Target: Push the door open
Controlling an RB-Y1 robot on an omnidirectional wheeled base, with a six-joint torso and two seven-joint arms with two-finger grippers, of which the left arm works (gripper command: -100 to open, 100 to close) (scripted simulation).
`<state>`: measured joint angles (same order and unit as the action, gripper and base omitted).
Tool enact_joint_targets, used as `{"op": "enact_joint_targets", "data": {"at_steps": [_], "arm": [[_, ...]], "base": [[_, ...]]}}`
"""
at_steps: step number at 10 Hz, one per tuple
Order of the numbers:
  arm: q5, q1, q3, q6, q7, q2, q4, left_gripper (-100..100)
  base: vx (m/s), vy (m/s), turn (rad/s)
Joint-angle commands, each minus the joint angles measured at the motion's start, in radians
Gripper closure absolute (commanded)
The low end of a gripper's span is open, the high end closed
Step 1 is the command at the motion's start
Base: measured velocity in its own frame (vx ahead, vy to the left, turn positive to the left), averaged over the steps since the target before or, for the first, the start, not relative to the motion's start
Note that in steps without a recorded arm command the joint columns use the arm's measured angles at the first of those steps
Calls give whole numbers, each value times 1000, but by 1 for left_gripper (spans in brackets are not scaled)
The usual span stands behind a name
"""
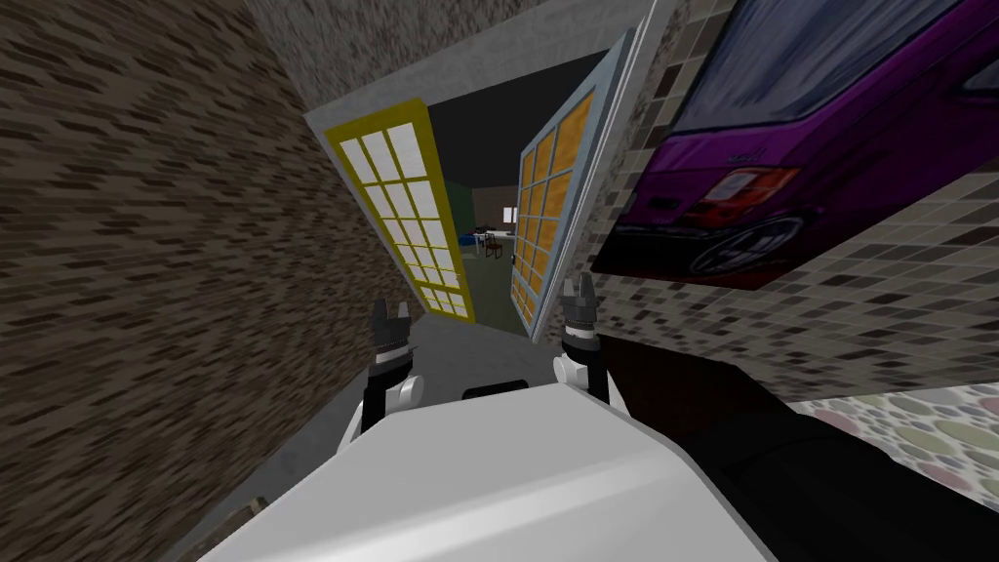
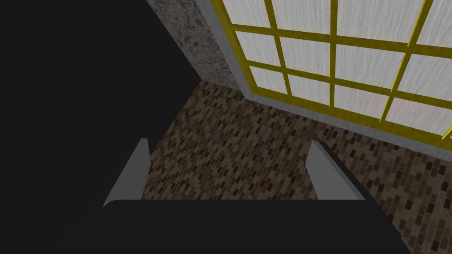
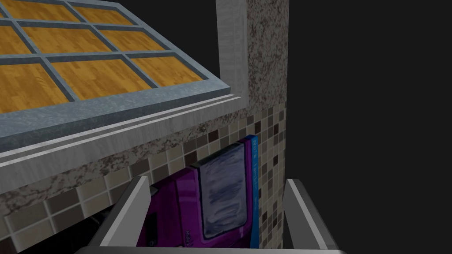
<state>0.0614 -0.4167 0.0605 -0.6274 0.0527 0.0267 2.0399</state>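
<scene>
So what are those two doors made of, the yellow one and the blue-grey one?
The yellow door has yellow bars, probably painted, around whitish streaky panes, maybe frosted glass. The blue-grey door has a dull mottled frame, metal or paint, I can't tell, holding orange panels with wood grain.

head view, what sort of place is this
Probably a narrow hallway in a house: ahead, a yellow-framed door leaf and a grey-framed door leaf standing ajar, a brick-patterned wall, and a mosaic-tiled wall hung with a purple car picture.

It is a house hall: a big car picture (image 1: 780, 146) at 2 o'clock, and a chair (image 1: 495, 248) past the door (image 1: 548, 210) at 12 o'clock.
</scene>
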Motion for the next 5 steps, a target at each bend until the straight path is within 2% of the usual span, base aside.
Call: {"op": "enact_joint_targets", "data": {"at_steps": [1,5], "arm": [[-3,9,-4,-7,35,9,-33,-100],[-6,27,-9,-30,119,35,-121,-100]], "base": [[70,34,-60],[79,36,-74]]}}
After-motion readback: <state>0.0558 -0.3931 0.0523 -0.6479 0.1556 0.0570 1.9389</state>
